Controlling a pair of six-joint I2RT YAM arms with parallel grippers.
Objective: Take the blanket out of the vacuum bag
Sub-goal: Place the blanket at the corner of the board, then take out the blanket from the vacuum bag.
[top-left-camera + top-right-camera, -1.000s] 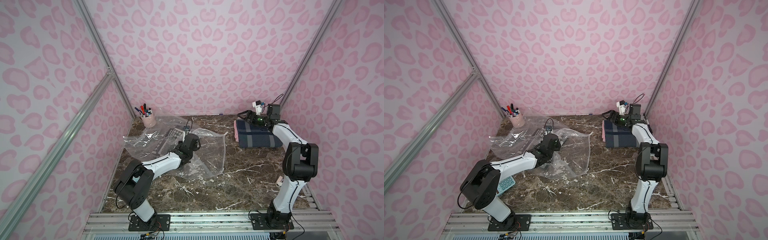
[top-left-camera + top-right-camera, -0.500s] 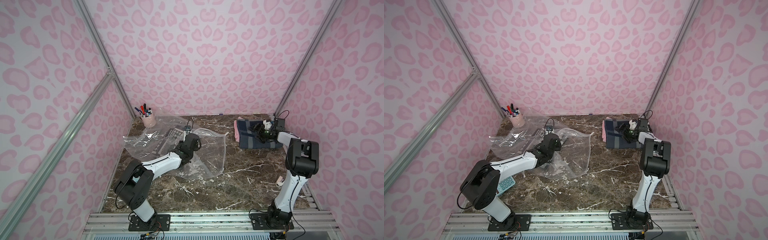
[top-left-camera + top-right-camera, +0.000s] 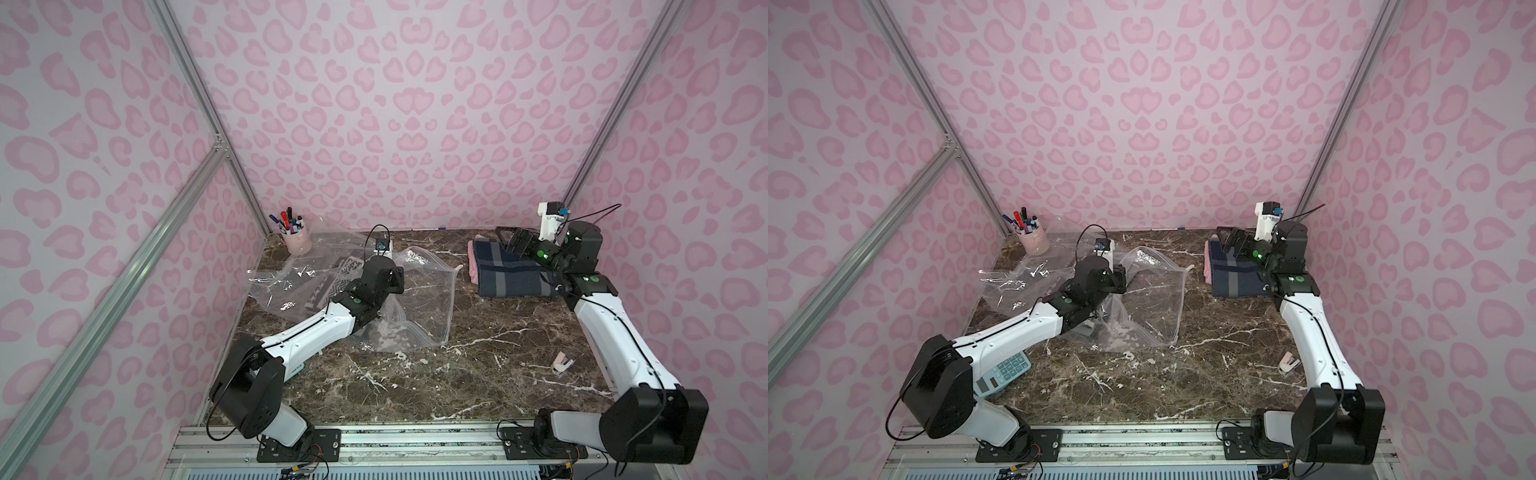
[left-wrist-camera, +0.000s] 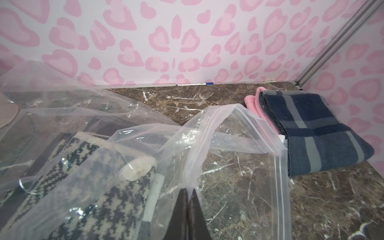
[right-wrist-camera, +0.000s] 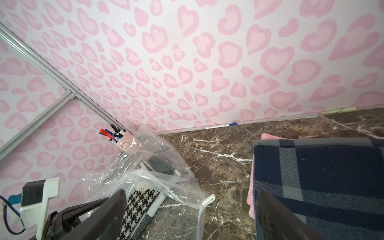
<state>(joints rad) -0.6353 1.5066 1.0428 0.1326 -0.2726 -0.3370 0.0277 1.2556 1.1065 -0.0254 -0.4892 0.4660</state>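
I have my left arm stretched low over the brown marble counter [image 3: 457, 374], left tool [image 4: 188, 199] pinched tight on a fold of the crinkly transparent plastic vacuum bag [image 3: 419, 299], which sprawls mid-counter. My right arm reaches the far right corner, right tool [image 5: 193, 212] spread wide and empty above the one folded navy plaid blanket [image 3: 511, 274], outside the bag. One round white valve [image 4: 138, 168] shows.

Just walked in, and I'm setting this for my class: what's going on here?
The left gripper is shut, pinching the clear plastic of the vacuum bag, which lies crumpled on the marble table. The folded navy plaid blanket lies outside the bag, by the far wall, and the right gripper hangs open over it, holding nothing. Houndstooth fabric shows through the plastic.
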